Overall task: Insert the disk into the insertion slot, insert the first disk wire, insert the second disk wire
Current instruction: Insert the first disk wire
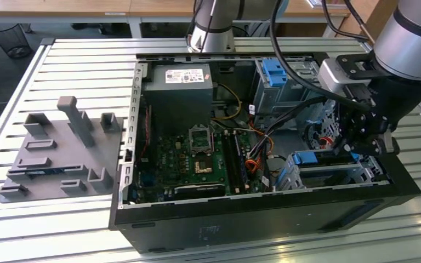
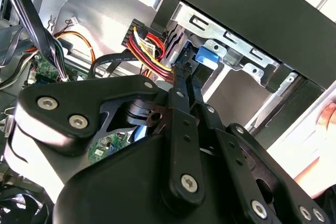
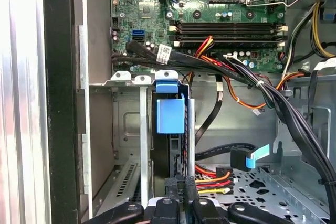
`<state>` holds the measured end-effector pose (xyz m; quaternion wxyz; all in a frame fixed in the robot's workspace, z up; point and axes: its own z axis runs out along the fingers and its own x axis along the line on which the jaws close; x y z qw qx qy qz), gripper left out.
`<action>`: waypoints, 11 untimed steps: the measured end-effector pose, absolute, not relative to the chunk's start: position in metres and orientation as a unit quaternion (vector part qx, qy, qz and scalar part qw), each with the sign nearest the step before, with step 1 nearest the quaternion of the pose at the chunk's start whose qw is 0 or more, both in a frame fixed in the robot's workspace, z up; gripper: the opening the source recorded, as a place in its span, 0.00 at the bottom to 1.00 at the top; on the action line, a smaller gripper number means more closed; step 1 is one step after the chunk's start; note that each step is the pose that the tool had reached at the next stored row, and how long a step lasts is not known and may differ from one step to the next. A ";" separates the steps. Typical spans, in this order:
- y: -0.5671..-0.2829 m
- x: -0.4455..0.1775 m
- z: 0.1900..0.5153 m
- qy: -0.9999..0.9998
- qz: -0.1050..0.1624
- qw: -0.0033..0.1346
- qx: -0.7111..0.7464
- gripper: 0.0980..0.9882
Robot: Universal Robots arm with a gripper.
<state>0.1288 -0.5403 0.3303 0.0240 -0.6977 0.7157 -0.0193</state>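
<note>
The disk stands on edge inside the insertion slot, a silver sheet-metal cage in the case's near right corner. Its blue carrier sticks up at the slot's mouth and also shows in the exterior view and in the second wrist view. My gripper reaches down at the disk's dark rear edge, its fingers drawn together on a black plug. A red, yellow and black wire bundle ends at that plug. A second black wire with a blue plug lies loose on the perforated floor beside it.
The open computer case lies on a slatted metal table. Thick black cable bundles cross close beside the slot. A taller grey cage with a blue tab stands at the back. A grey fixture plate sits on the exterior view's left.
</note>
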 end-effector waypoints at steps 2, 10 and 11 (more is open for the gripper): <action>-0.540 0.129 0.329 0.716 -0.019 0.024 -0.698 0.08; -0.540 0.129 0.327 0.716 -0.019 0.024 -0.698 0.08; -0.540 0.129 0.327 0.716 -0.019 0.024 -0.698 0.08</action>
